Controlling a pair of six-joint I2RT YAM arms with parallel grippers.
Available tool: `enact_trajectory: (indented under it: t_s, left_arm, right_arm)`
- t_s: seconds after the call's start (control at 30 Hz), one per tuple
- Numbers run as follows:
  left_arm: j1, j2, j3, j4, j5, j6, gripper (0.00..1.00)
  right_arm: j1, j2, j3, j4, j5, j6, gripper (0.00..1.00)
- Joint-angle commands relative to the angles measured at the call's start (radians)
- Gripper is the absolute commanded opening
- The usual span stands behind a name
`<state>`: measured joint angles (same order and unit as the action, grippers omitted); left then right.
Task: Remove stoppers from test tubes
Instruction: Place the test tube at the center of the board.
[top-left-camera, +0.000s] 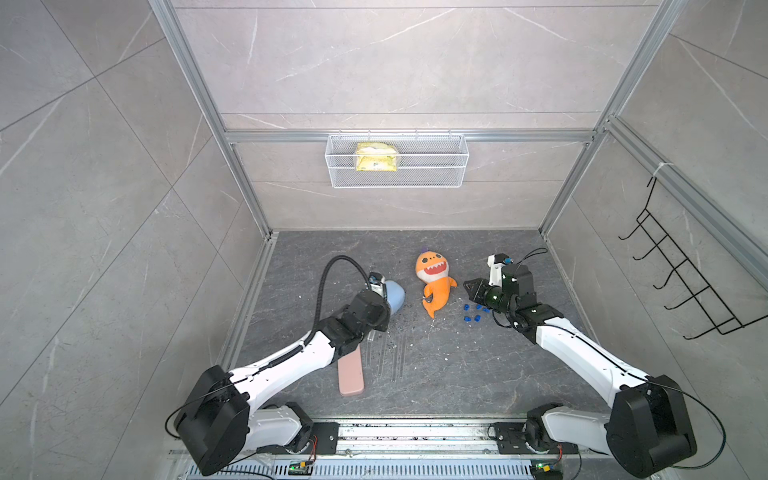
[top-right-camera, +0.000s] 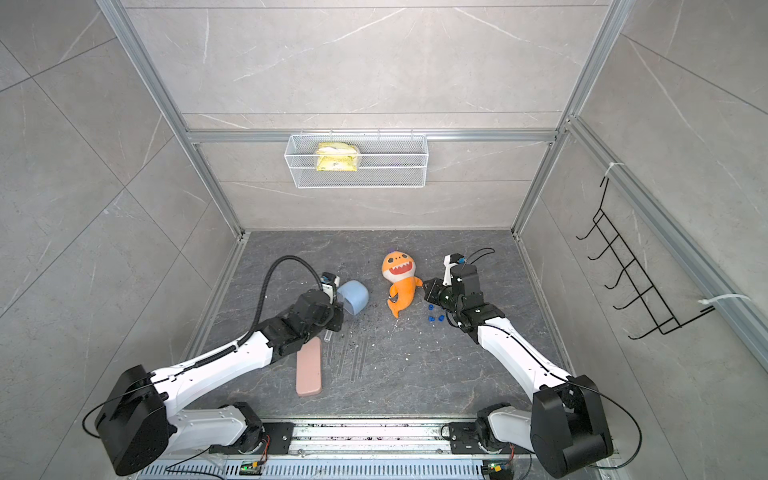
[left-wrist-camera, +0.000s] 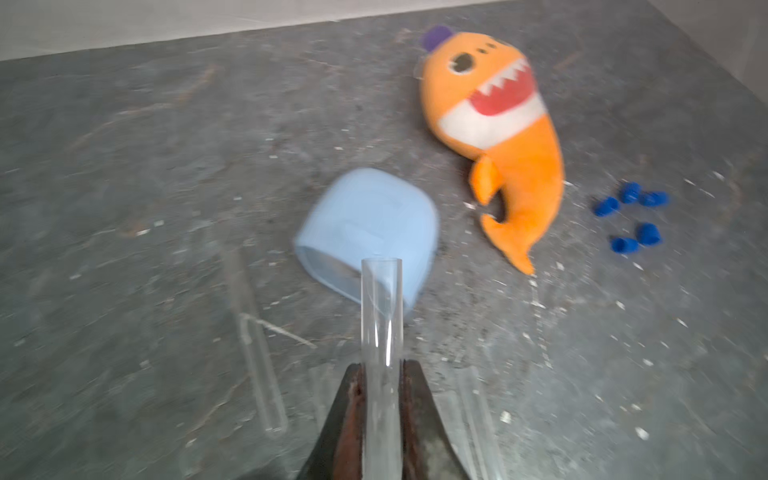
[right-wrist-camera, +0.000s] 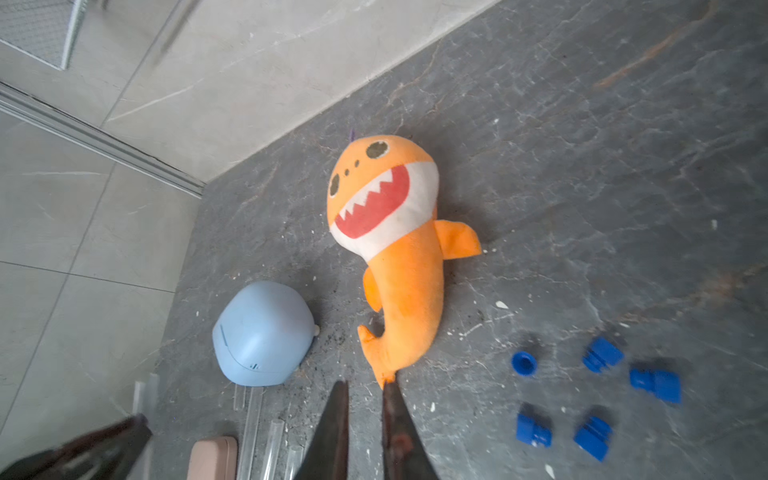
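my left gripper (left-wrist-camera: 381, 368) clamped on one tube (left-wrist-camera: 381, 299) | my right gripper (right-wrist-camera: 365, 390) closed, empty | other tubes (top-left-camera: 393, 361), four I think, lying on bench (top-left-camera: 457, 374) left of centre, toward front edge | five stoppers (right-wrist-camera: 534, 430) loose nearer right edge

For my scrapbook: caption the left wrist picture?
Left gripper clamps an uncapped test tube; five blue stoppers lie near the plush shark.

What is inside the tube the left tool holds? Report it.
Nothing shows inside the test tube: clear, its mouth open and uncapped. The left tool covers its lower part.
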<state>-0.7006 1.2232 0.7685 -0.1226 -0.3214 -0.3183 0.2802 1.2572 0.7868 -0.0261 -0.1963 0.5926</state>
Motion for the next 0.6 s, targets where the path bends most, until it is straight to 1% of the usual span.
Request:
enact_trajectory:
  t_s: [0.0,0.13,0.2,0.3,0.4,0.57]
  left_arm:
    - [0.106,-0.058,-0.032,-0.088,-0.034,-0.019,0.00]
    - [0.263,-0.041,-0.043,-0.068,0.035,-0.013,0.00]
    - [0.332,-0.001,-0.036,-0.043,0.071,-0.012,0.00]
    - [0.410,0.080,-0.008,-0.025,0.109,-0.012,0.00]
    - [0.465,0.170,0.016,0.003,0.141,-0.030,0.00]
    - [0.487,0.310,0.051,0.047,0.142,-0.041,0.00]
  right_arm:
    - [-0.006,-0.024,-0.024,-0.043,0.051,-0.031,0.00]
    - [-0.012,-0.020,-0.042,-0.040,0.057,-0.013,0.00]
    - [-0.013,-0.020,-0.047,-0.041,0.059,-0.008,0.00]
    - [-0.014,-0.031,-0.056,-0.049,0.059,-0.008,0.00]
    - [-0.016,-0.048,-0.066,-0.061,0.061,-0.010,0.00]
    - [-0.017,-0.065,-0.094,-0.062,0.077,-0.008,0.00]
